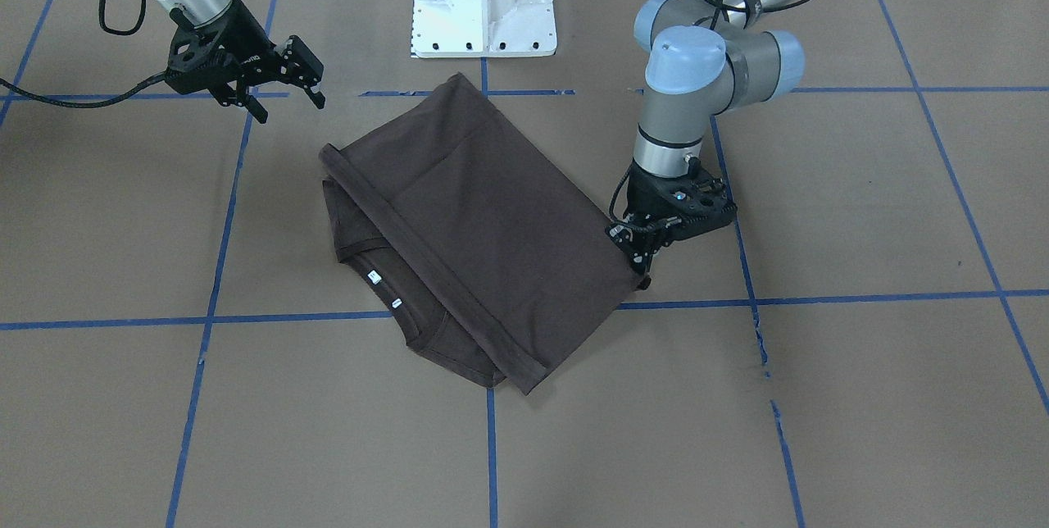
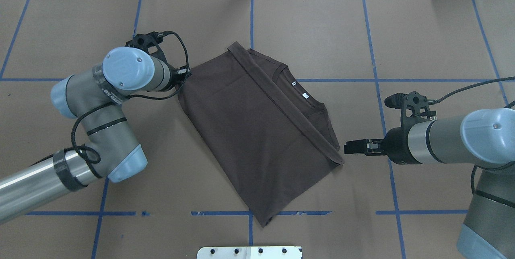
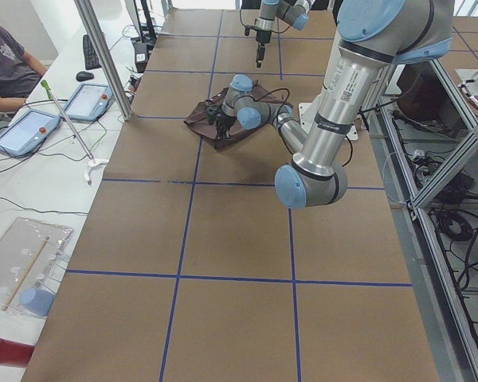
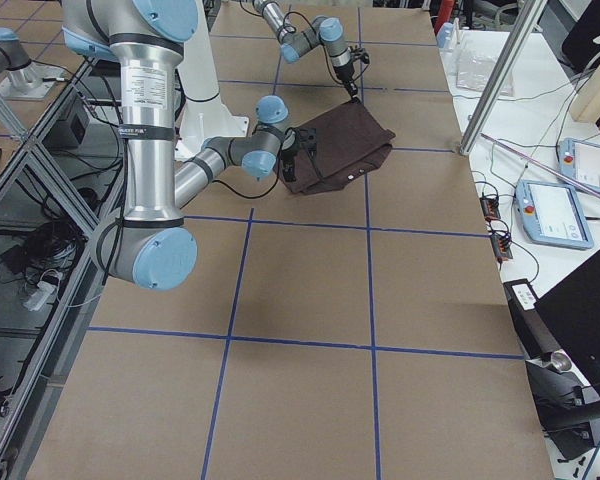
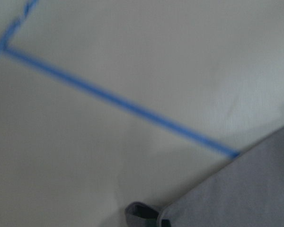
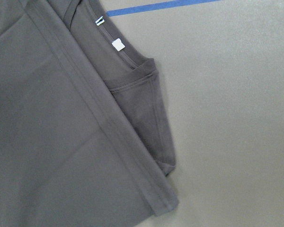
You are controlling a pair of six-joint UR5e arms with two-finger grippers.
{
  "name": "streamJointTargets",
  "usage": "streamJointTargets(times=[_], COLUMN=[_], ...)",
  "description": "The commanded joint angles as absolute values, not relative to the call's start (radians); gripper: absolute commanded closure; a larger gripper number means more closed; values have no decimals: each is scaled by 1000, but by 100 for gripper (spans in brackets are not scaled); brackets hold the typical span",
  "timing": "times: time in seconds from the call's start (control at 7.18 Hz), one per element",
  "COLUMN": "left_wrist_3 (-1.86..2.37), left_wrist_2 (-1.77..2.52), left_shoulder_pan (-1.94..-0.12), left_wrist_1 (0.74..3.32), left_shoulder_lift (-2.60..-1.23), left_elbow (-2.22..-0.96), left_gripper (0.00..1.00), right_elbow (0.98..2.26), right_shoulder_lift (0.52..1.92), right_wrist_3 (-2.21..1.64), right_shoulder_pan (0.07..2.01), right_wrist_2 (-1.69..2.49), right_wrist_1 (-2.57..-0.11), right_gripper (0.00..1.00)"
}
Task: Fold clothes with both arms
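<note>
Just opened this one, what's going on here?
A dark brown T-shirt is being folded by two arms on the brown table. It already lies folded over, with its white neck labels showing past the folded edge. The left hand is down at one corner of the shirt; it grips the cloth. The right hand hangs open above the table, clear of the shirt.
</note>
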State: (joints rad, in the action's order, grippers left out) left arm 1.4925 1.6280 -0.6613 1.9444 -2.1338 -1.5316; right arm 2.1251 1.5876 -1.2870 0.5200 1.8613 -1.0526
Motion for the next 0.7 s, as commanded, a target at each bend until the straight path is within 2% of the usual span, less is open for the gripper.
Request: streamJointTargets(times=[0.0,0.14,0.28,0.56], left_wrist_3=[1439,1437,1428,1413], left_wrist_2=[1628,1626,1585,1552], left_shoulder_pan=[-713,-713,-713,-713], left_wrist_1=[2130,2202,2260,2369], left_shoulder_lift=[-2344,-2408,-2420,-2511], left_elbow=[-1194,-1090,-1060,-912], left_gripper=[100,100,100,100], right_elbow=[2125,2125,2125,2123], right_shoulder_lift=[1588,1588,1588,1588], right_wrist_3=[-1287,-1287,-1287,-1287], right_shoulder_pan=[526,531,532,532], right_wrist_2=[1861,1861,1861,1861], right_wrist_1=[-1052,-1054,-1054,-1054], right_gripper=[0,0,0,0])
